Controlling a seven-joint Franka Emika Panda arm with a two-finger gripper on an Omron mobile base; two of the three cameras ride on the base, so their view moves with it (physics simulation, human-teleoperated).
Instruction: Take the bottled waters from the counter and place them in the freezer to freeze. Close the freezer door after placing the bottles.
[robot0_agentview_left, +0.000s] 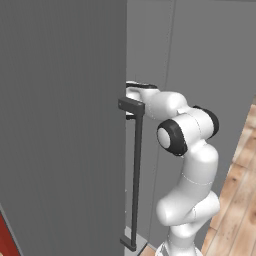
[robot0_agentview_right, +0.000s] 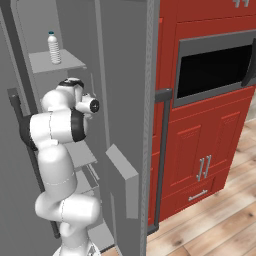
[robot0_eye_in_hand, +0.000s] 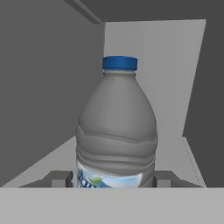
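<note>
A bottled water (robot0_eye_in_hand: 116, 127), translucent grey with a blue cap and a label band, stands upright on a pale freezer shelf (robot0_eye_in_hand: 175, 151) right in front of my hand. My gripper (robot0_eye_in_hand: 111, 178) straddles its base. The fingertips (robot0_eye_in_hand: 59, 178) sit close on either side with a thin gap, so it looks open. In the right base view a bottled water (robot0_agentview_right: 53, 47) stands on an upper freezer shelf (robot0_agentview_right: 60, 62), just beyond my hand; I cannot tell whether it is the same one. The freezer door (robot0_agentview_left: 60, 125) is swung open, its dark handle (robot0_agentview_left: 136, 170) beside my arm. The counter is out of view.
The fridge's other grey door (robot0_agentview_right: 125, 100) stands open on my right, with a bin on its inner face. Red tall cabinets with a built-in oven (robot0_agentview_right: 215, 65) lie beyond it. Lower freezer shelves (robot0_agentview_right: 82, 155) sit under my arm. A wooden floor (robot0_agentview_right: 210, 230) is to the right.
</note>
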